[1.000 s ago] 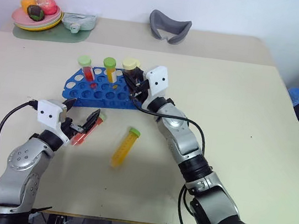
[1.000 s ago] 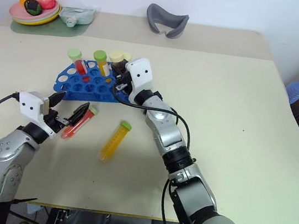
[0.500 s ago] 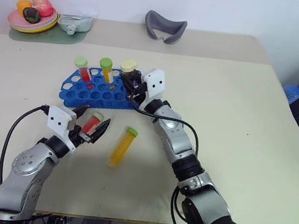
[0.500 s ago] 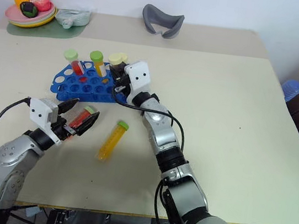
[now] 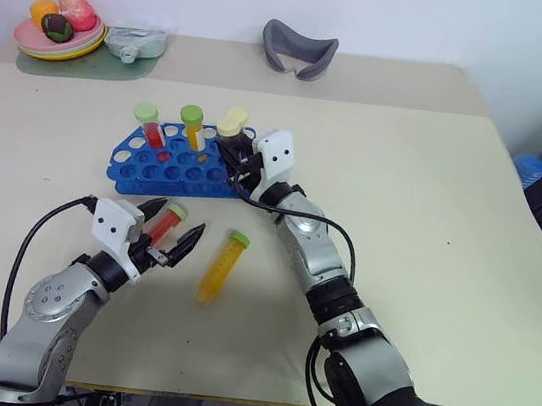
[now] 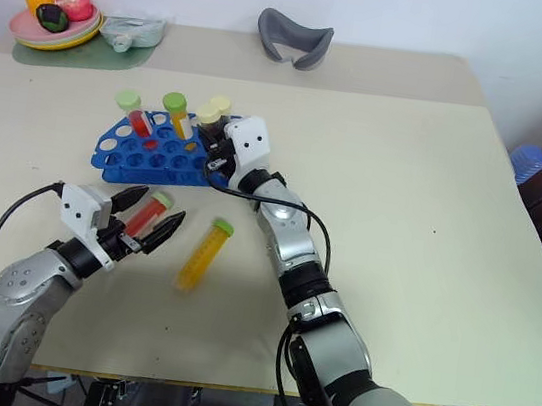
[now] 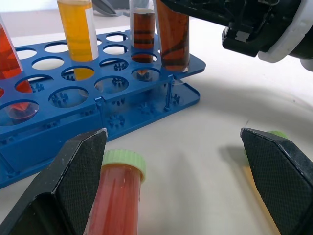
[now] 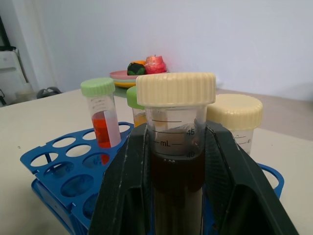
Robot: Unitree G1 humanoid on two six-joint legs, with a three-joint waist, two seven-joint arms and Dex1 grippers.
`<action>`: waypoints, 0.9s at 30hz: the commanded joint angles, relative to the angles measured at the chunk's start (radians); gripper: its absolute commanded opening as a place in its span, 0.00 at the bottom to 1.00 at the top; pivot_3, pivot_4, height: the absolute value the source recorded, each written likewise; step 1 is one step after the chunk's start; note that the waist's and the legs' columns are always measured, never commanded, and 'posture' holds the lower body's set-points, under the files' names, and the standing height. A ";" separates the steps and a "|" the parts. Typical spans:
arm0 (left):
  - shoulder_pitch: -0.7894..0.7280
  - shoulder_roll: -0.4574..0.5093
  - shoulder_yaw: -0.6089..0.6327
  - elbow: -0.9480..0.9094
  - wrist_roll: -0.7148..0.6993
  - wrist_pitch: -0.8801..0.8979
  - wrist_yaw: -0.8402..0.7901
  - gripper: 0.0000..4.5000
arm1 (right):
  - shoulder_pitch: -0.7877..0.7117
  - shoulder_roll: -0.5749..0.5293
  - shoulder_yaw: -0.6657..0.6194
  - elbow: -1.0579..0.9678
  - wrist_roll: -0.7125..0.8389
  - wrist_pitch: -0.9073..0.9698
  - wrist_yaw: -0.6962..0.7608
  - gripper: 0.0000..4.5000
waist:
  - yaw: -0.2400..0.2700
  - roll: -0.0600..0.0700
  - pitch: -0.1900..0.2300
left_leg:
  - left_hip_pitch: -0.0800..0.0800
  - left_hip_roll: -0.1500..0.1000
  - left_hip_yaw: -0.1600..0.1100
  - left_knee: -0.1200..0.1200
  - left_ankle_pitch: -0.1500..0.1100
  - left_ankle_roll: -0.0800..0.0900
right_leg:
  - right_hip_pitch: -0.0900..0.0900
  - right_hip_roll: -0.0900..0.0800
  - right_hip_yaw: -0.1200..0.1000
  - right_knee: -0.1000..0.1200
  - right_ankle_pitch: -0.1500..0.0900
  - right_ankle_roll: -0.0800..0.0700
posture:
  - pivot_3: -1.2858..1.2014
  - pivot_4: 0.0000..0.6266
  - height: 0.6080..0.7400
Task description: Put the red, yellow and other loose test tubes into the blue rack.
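Table (image 5: 432,206): right half of frame open, free passage. Left centre crowded: blue rack (image 5: 169,171) with upright tubes, right gripper (image 5: 235,151) at its right end, red tube (image 5: 167,224) and yellow tube (image 5: 223,267) lying just below it. Upper left corner blocked by plate (image 5: 57,40); grey holder (image 5: 299,49) at upper centre.

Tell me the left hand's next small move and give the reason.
Probably close the left hand on the red-liquid tube with the pale-green cap: its open black fingers flank the tube, which lies loose on the table beside the blue plastic rack.
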 commanded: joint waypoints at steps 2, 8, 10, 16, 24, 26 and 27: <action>0.003 0.003 0.000 -0.039 -0.006 -0.014 -0.003 1.00 | -0.007 0.027 -0.016 -0.047 0.019 -0.011 0.035 0.49 | 0.000 0.000 0.000 | 0.000 0.000 0.000 0.000 0.000 0.000 | 0.000 0.000 0.000 0.000 0.000 0.000 | 0.52 0.24 1.00; 0.002 0.009 0.024 -0.060 -0.026 0.005 0.004 1.00 | 0.030 -0.015 -0.038 -0.223 0.022 0.032 0.014 0.93 | 0.002 0.000 0.000 | 0.000 0.000 0.000 0.000 0.000 0.000 | 0.000 0.000 0.000 0.000 0.000 0.000 | 0.52 0.24 1.00; -0.002 0.012 0.036 -0.080 -0.040 0.022 0.013 1.00 | 0.053 -0.042 -0.048 -0.305 0.034 0.075 0.022 0.93 | 0.003 0.000 0.000 | 0.000 0.000 0.000 0.000 0.000 0.000 | 0.000 0.000 0.000 0.000 0.000 0.000 | 0.52 0.24 1.00; -0.024 0.056 0.047 -0.148 -0.065 0.101 0.036 1.00 | 0.142 -0.218 -0.076 -0.602 0.119 0.295 0.127 0.93 | 0.004 0.000 0.000 | -0.001 0.000 0.000 0.000 0.000 0.000 | 0.000 0.000 0.000 0.000 0.000 0.000 | 0.52 0.24 1.00; -0.200 0.215 0.039 -0.249 -0.216 0.452 0.069 1.00 | 0.320 -0.587 -0.068 -0.873 0.158 0.456 0.387 0.93 | 0.002 0.000 0.001 | 0.000 0.000 -0.001 0.000 0.000 0.000 | 0.002 0.000 0.000 -0.001 0.000 0.000 | 0.52 0.24 1.00; -0.274 0.262 0.031 -0.263 -0.276 0.582 0.090 1.00 | 0.349 -0.640 -0.075 -0.899 0.167 0.470 0.423 0.93 | 0.001 0.000 0.001 | 0.001 0.000 0.000 0.000 0.000 0.000 | 0.002 0.000 0.001 -0.001 0.000 0.000 | 0.52 0.24 1.00; -0.332 0.291 0.020 -0.269 -0.295 0.661 0.109 1.00 | 0.369 -0.672 -0.079 -0.913 0.169 0.471 0.449 0.93 | 0.003 0.000 0.001 | 0.002 0.000 -0.001 0.000 0.000 0.000 | 0.003 0.001 0.001 -0.001 0.000 0.000 | 0.52 0.24 1.00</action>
